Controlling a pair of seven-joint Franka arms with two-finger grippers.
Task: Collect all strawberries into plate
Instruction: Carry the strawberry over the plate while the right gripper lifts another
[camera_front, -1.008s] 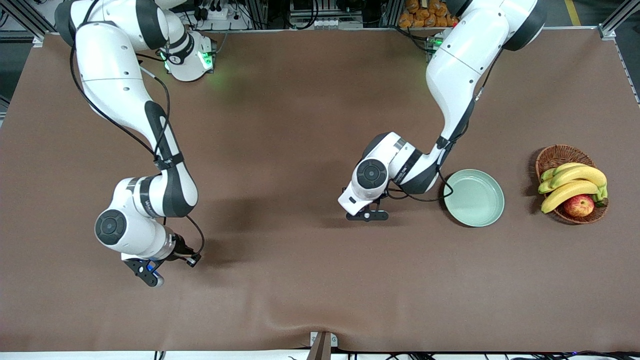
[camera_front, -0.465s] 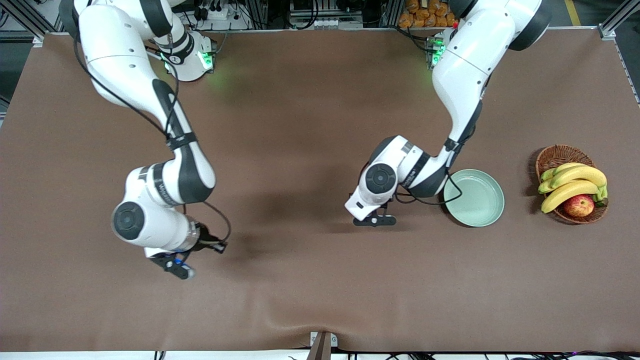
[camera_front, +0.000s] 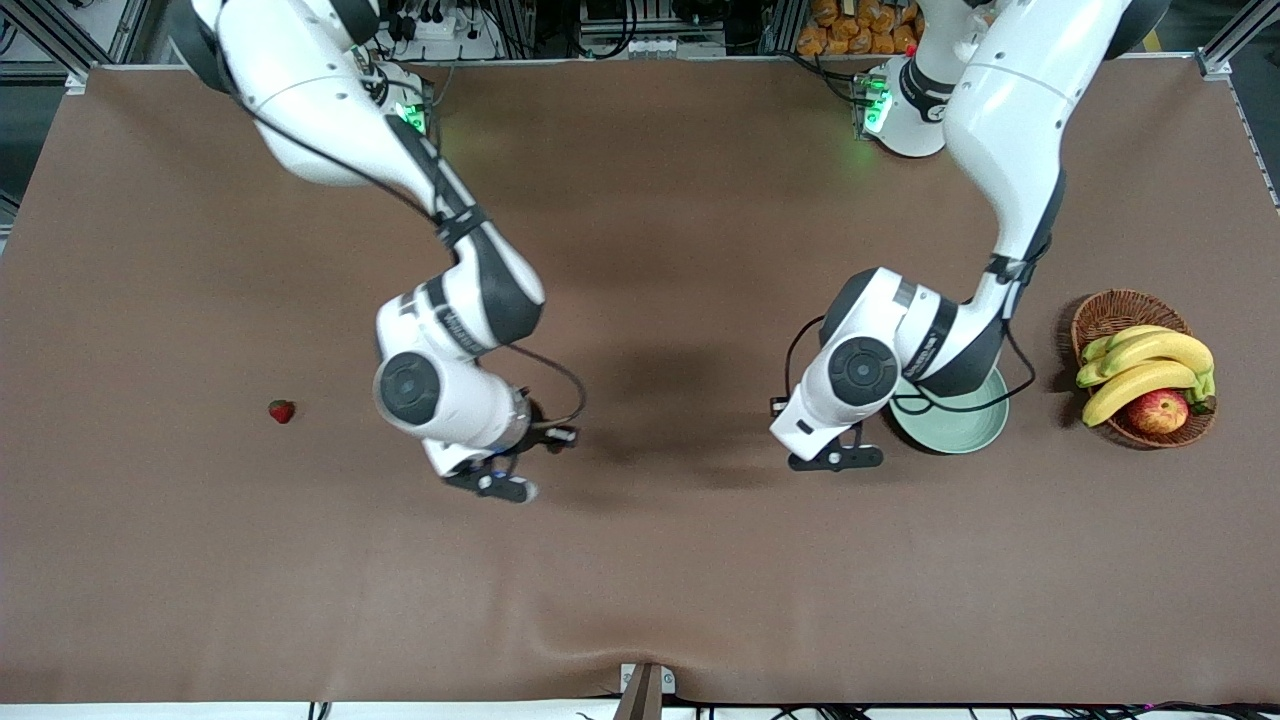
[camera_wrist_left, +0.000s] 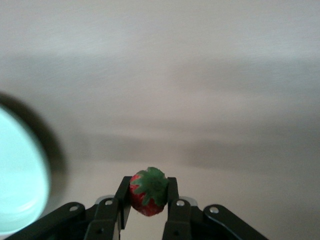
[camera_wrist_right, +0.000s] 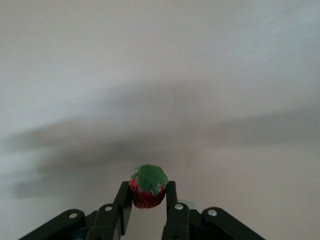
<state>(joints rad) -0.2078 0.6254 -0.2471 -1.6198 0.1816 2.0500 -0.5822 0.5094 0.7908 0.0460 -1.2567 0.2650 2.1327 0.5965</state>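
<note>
My left gripper (camera_front: 835, 460) is shut on a strawberry (camera_wrist_left: 148, 197), red with a green cap. It hangs over the cloth beside the pale mint-green plate (camera_front: 972, 437), on the side toward the right arm's end. The left arm hides part of the plate, whose edge also shows in the left wrist view (camera_wrist_left: 17, 180). My right gripper (camera_front: 497, 485) is shut on a second strawberry (camera_wrist_right: 148, 195) over the middle of the table. A third strawberry (camera_front: 282, 411) lies on the cloth toward the right arm's end.
A brown wicker basket (camera_front: 1110, 310) with bananas (camera_front: 1140, 365) and a red-yellow apple (camera_front: 1157, 411) stands beside the plate toward the left arm's end. The brown cloth has a fold at its front edge (camera_front: 640, 650).
Both arms have moved toward the left arm's end of the table, each holding its strawberry. The right arm's move has uncovered the third strawberry on the cloth. The left gripper is now close beside the plate.
</note>
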